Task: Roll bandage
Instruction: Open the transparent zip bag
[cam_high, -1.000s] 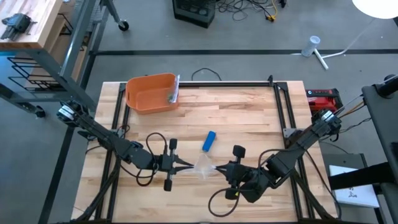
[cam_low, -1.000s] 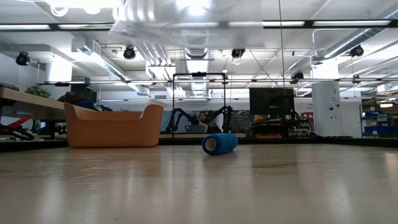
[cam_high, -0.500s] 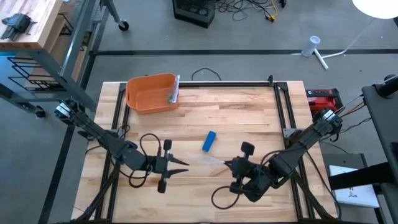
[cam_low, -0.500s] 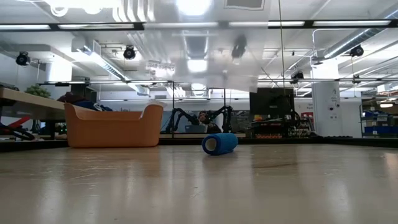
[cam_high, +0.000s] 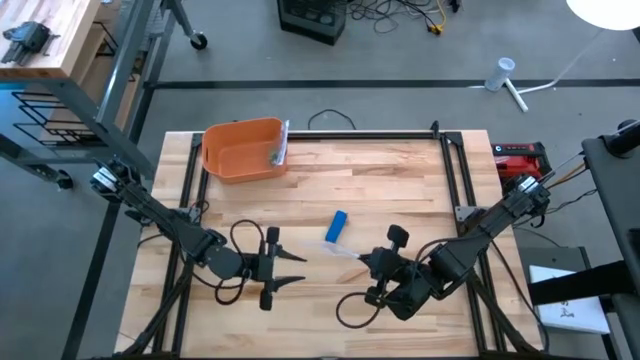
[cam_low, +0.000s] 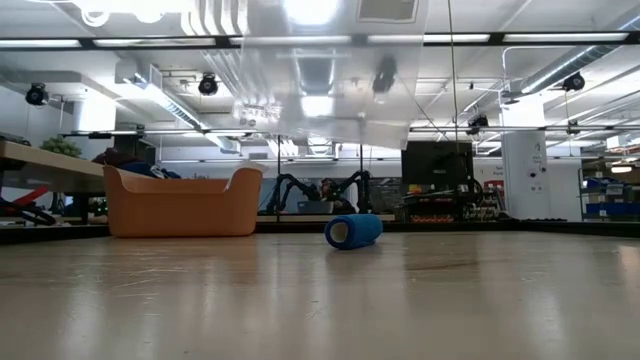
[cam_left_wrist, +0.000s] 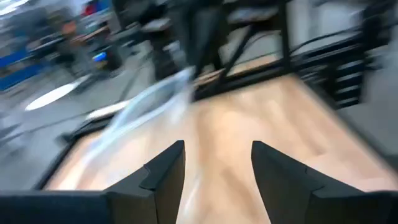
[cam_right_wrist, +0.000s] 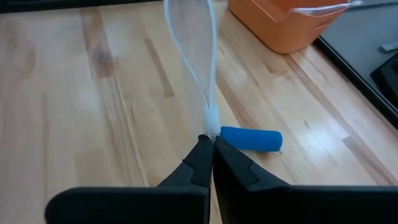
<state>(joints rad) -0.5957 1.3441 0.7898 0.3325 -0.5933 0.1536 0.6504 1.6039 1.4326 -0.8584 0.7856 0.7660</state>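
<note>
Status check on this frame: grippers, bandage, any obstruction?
Left gripper open, empty. Right gripper shut on clear bag. Blue bandage roll on table, untouched. Nothing blocking it.

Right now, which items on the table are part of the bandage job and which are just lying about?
Part of the job:
- blue bandage roll, lying on the table
- clear plastic bag, pinched in the right gripper
- left gripper, open, holding nothing

Lying about:
- orange bin at the far left corner
- red device past the table's right edge
</note>
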